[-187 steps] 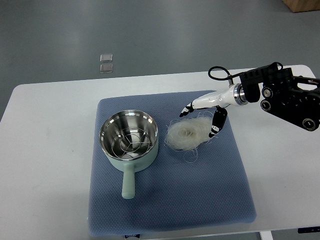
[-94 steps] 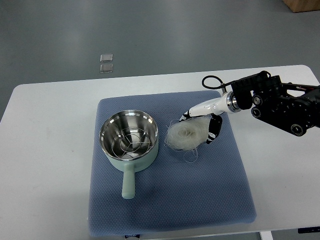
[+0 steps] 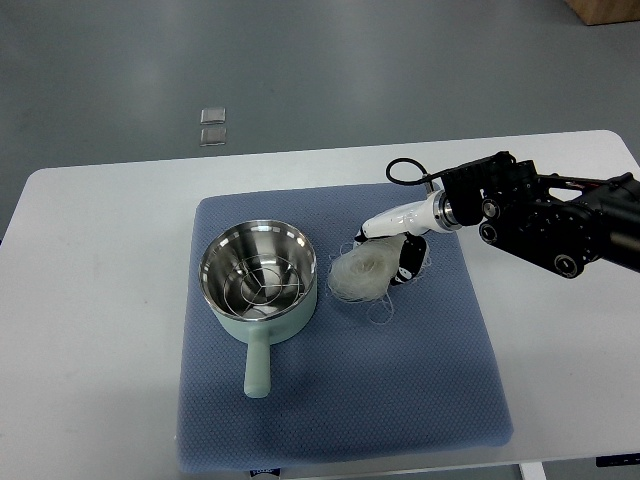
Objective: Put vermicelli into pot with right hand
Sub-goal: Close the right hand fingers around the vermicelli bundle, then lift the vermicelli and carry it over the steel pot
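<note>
A pale bundle of vermicelli lies on the blue mat, just right of the pot. The pot is mint green with a steel inside and a wire rack, its handle pointing toward the front edge. My right hand comes in from the right and sits low over the bundle's right side. Its black-tipped fingers close around the strands, one on the far side and one on the right. The bundle still rests on the mat. The left arm does not show.
The mat lies on a white table. The black forearm with a looped cable stretches over the table's right part. Two small clear squares lie on the grey floor beyond the far edge.
The right hand has moved left and down onto the vermicelli. Its fingers, spread above the bundle before, have drawn in around it, bunching the strands a little toward the pot.
</note>
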Controlling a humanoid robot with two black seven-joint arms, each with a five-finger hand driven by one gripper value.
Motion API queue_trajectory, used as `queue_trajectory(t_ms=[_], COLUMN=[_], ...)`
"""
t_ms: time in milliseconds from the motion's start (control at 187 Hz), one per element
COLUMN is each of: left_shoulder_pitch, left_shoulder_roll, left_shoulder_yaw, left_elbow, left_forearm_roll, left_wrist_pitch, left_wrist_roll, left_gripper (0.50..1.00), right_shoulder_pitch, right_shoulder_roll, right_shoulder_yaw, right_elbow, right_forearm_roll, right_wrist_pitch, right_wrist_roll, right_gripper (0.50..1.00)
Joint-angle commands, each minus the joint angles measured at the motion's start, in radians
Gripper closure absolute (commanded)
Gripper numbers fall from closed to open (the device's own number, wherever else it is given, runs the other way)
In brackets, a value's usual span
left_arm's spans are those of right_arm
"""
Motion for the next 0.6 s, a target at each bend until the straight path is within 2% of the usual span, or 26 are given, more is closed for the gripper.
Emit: queue_trajectory(t_ms=[0,139,331,593], left_shoulder_pitch=[-0.001,-0.001,-0.001,-0.004], left_shoulder_roll=[0.0,0.0,0.0,0.0], left_shoulder_yaw=[0.0,0.0,-0.001,-0.001], left_elbow=[0.0,0.0,-0.001,-0.003], left_forearm_roll=[0.0,0.0,0.0,0.0], left_wrist_pitch=[0.002,0.002,0.0,0.0], left_wrist_roll=[0.0,0.0,0.0,0.0], left_gripper=[0.5,0.5,0.5,0.5], right_shoulder_pitch=[0.004,0.019,0.142,0.283], right_shoulder_roll=[-0.011,-0.061,-0.104,-0.005], right_shoulder_yaw=[0.005,0.027,0.067,0.067], right_elbow=[-0.001,0.012,0.073,0.085], right_forearm_roll=[0.0,0.019,0.108,0.134], right_wrist_pitch=[-0.021,-0.03,-0.022,-0.019], right_wrist_roll=[-0.003,-0.002,-0.003,-0.005], right_gripper=[1.0,1.0,1.0,1.0])
